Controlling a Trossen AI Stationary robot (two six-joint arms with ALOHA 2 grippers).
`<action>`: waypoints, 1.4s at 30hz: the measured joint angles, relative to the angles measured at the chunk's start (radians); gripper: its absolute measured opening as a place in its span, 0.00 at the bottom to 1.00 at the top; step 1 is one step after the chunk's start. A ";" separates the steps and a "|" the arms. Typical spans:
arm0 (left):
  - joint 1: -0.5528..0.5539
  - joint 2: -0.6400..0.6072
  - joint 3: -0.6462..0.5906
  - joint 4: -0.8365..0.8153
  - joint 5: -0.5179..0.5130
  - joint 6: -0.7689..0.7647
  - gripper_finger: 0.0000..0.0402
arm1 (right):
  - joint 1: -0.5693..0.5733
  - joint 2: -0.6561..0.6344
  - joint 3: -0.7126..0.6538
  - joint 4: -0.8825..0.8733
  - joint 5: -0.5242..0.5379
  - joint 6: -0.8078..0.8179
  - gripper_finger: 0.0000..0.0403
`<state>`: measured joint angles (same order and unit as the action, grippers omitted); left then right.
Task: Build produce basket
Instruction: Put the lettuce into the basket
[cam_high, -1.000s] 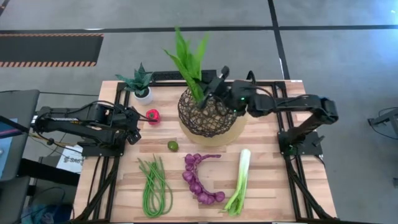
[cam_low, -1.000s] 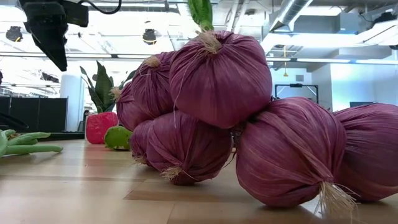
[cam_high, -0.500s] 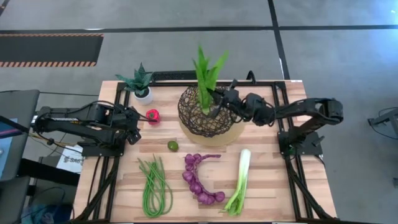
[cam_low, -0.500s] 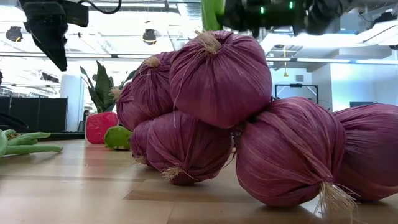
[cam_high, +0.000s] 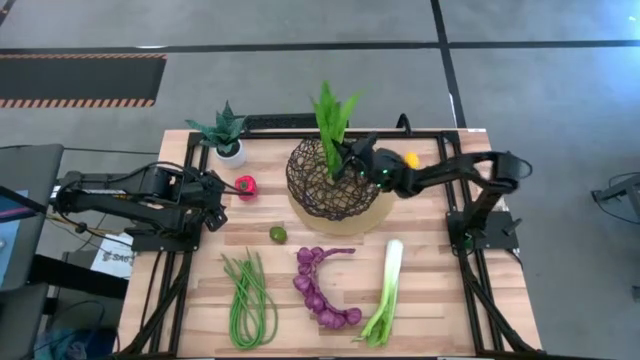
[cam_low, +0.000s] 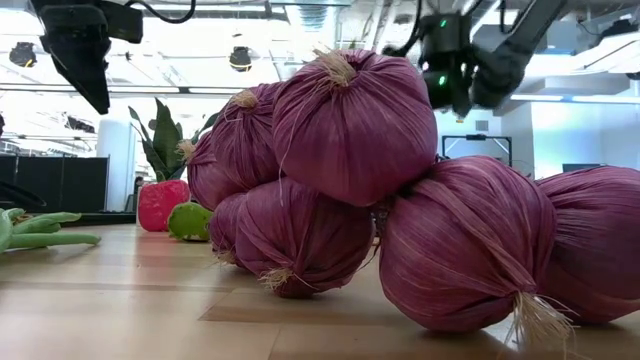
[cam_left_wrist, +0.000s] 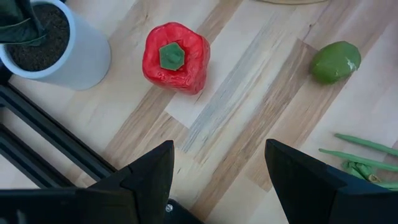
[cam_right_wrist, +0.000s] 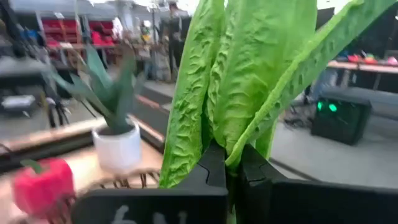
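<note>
Now the right end effector (cam_high: 352, 165) is clamped on the leafy stalks (cam_high: 331, 120), their long axis upright over the basket (cam_high: 325, 185), directly below; the left end effector (cam_left_wrist: 217, 171), fingers apart, waits above the tabletop (cam_high: 430, 290) near the red pepper (cam_left_wrist: 175, 57).

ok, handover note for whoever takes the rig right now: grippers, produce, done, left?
Right gripper: over the dark brown woven-wire basket, jaws shut on the green leafy stalks, held upright with their lower ends in the basket; not yet released.
Left gripper: idle at the table's left side, jaws open, holding nothing, near the red pepper.
On the table, outside the basket: green lime, long green beans, purple onion string, white-green leek, yellow lemon beside the right arm.
Done: nothing fully placed.
Left: release the stalks, then load everything else.
</note>
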<state>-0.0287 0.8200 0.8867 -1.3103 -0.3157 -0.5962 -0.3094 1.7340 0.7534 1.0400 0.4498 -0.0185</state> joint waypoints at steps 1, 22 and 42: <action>0.000 0.000 0.000 0.000 0.000 0.000 0.59 | -0.002 0.029 0.013 0.013 0.010 0.001 0.01; 0.000 0.000 0.000 0.000 -0.004 0.006 0.59 | -0.037 0.218 0.084 0.042 0.101 0.067 0.00; 0.000 0.000 0.000 0.000 -0.005 0.008 0.59 | -0.037 0.217 0.084 -0.043 0.179 0.010 0.18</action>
<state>-0.0288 0.8200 0.8867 -1.3106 -0.3210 -0.5884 -0.3464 1.9511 0.8379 0.9974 0.6289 -0.0081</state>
